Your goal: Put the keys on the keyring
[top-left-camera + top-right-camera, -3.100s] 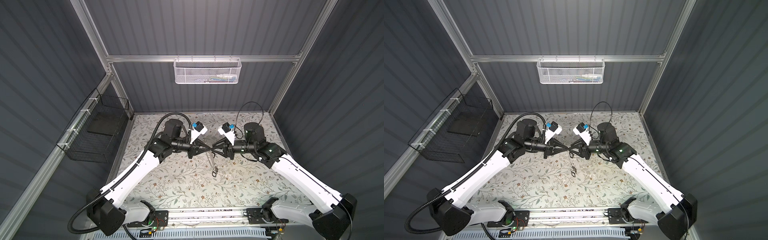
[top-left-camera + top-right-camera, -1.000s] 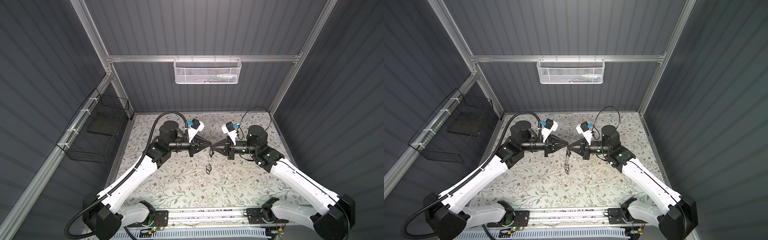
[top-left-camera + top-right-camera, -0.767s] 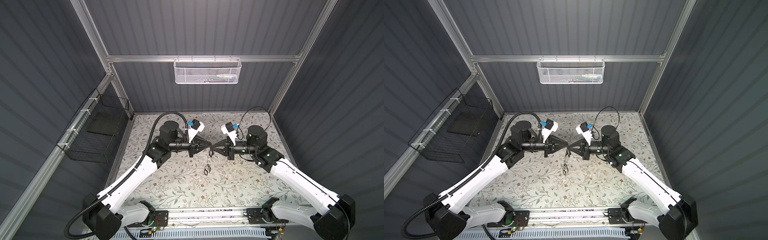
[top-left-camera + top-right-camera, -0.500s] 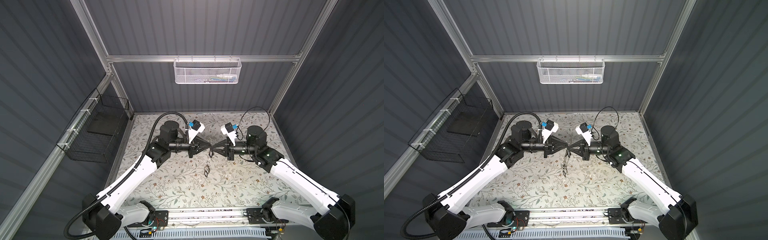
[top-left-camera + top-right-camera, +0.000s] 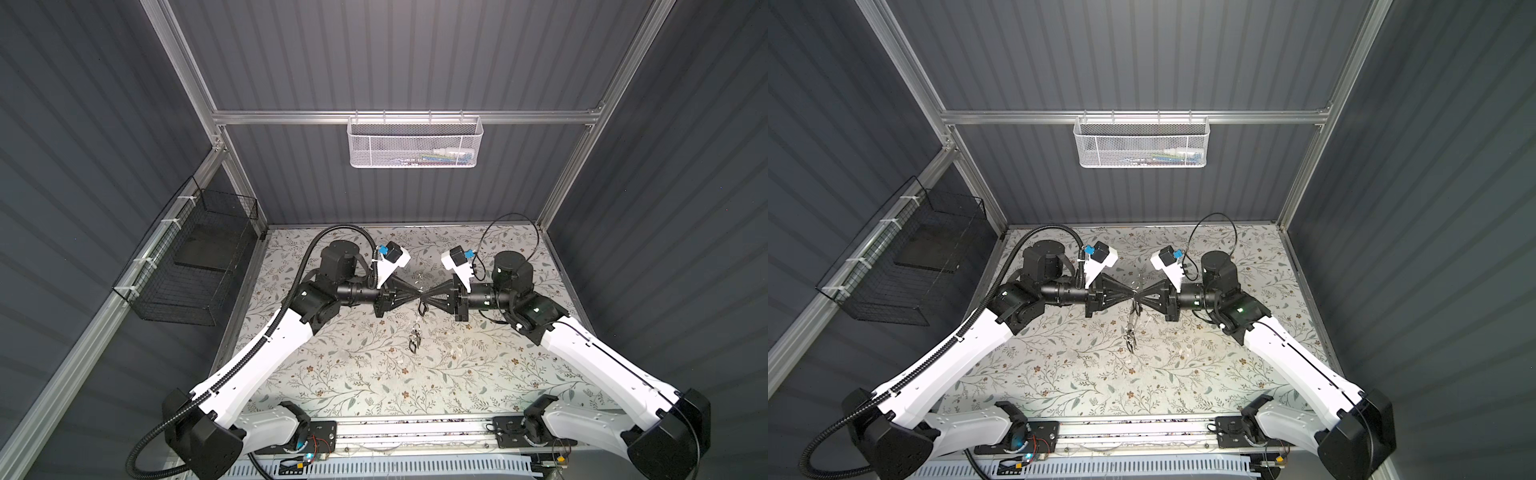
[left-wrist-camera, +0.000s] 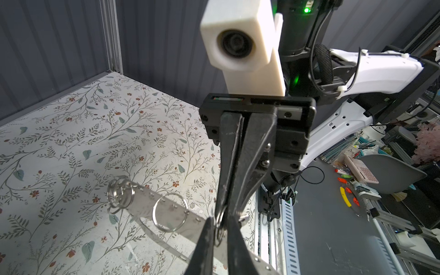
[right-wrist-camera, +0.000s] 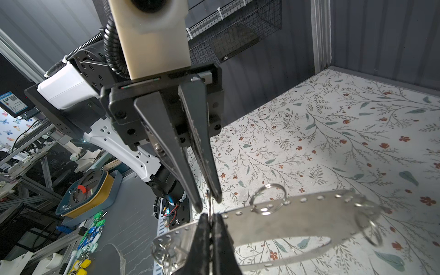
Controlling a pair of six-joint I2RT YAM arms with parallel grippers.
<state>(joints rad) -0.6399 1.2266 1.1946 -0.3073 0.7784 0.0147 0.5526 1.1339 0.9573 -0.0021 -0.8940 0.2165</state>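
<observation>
Since three seconds ago, when the two wrists sat closer together and the dangling end of the keyring (image 5: 415,332) lay further toward 3 o'clock, the arms have drawn slightly apart. Over the last second the pose has barely changed. Both top views show the left jaws reaching in from 9 o'clock and the right jaws from 3 o'clock. They meet tip to tip above the flowered surface (image 5: 353,374), a little toward 12 o'clock of its middle, and the keyring hangs from that meeting point toward 6 o'clock as a thin silver glint. Only the wrist views show the keyring (image 6: 147,202) as a flat grey plate pierced with small holes and carrying silver rings. The right wrist view shows the right jaws together on a small split ring (image 7: 209,207) at the plate's rim. The left wrist view shows the left jaws nearly together, around that same ring from the opposite side but not yet closed on it.
</observation>
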